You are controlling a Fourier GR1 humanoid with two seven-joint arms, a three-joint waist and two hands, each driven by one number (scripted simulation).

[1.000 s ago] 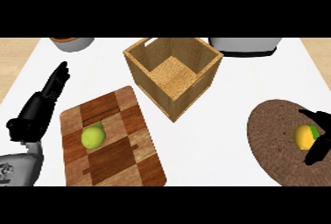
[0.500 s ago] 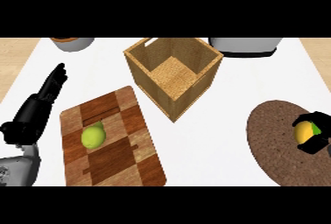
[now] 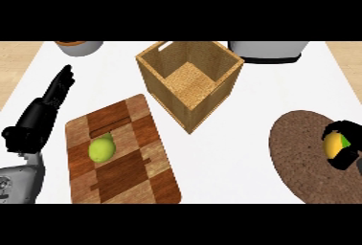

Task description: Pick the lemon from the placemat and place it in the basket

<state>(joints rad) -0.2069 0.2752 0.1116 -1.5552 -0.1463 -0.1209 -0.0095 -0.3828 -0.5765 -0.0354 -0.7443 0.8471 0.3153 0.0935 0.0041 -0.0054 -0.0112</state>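
On the placemat (image 3: 300, 153), the right hand (image 3: 345, 152) curls round the lemon (image 3: 332, 144); the left hand (image 3: 42, 115) rests with fingers straight.

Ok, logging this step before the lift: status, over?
Right hand shut on lemon, on the brown round placemat. Left hand open, resting at counter's left. Wooden basket holds nothing; no obstacle between.
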